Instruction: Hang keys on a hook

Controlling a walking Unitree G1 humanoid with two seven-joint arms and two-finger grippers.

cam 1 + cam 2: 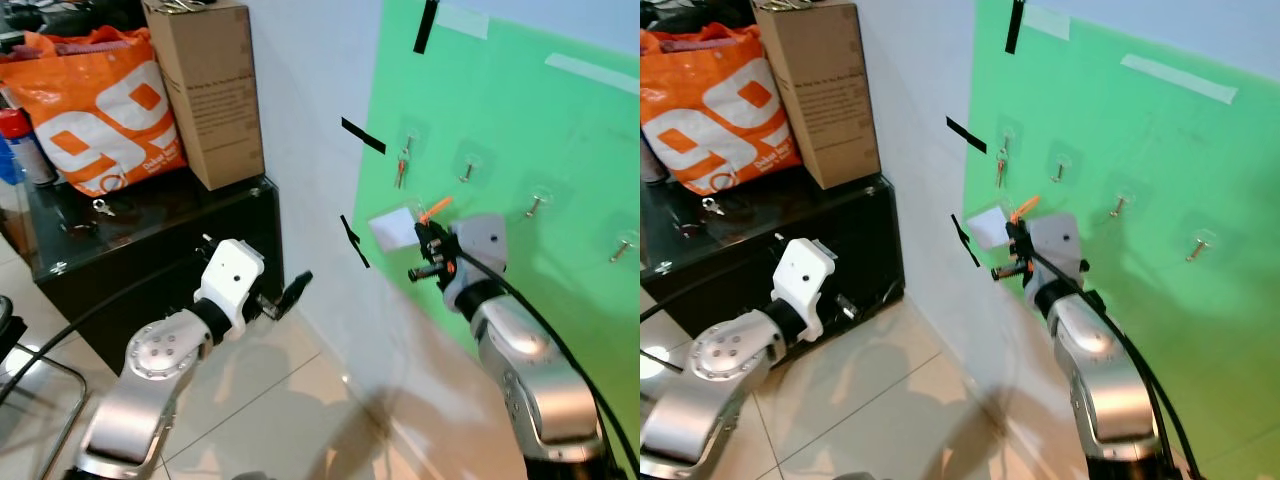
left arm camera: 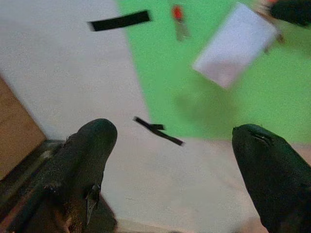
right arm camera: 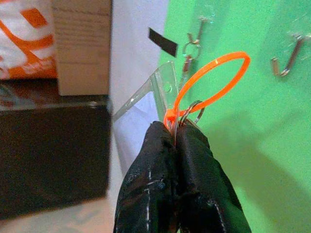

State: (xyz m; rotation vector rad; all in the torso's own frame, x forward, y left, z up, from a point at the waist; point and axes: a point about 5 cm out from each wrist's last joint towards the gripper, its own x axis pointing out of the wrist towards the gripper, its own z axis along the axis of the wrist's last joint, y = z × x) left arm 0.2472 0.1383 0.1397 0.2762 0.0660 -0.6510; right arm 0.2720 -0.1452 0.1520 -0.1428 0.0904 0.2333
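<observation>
Up front, we see our right gripper [image 3: 176,133] raised before the green board [image 1: 560,140] on the wall, its two black fingers [image 3: 150,165] pressed together on the keys [image 3: 192,109]. What we hold is a metal key ring with an orange loop [image 3: 214,80] standing up above the fingertips and a clear tag holder [image 3: 146,104] with a white card hanging off to one side. In the head views the bundle sits just below and beside the nearest hooks, not yet on any of them.

On the board we count a row of small metal hooks; the leftmost hook [image 1: 404,150] already carries another key with a red head [image 1: 401,168], and the next hook [image 1: 468,170] is bare. Black tape strips [image 1: 362,135] mark the board's edge.

Our left gripper [image 2: 170,160] is raised just as high, well apart from the board, its fingers spread wide and holding nothing, above the pale tiled floor [image 1: 260,400]. Further left stands a black cabinet [image 1: 170,250] bearing a cardboard box [image 1: 210,85] and an orange bag [image 1: 95,105].
</observation>
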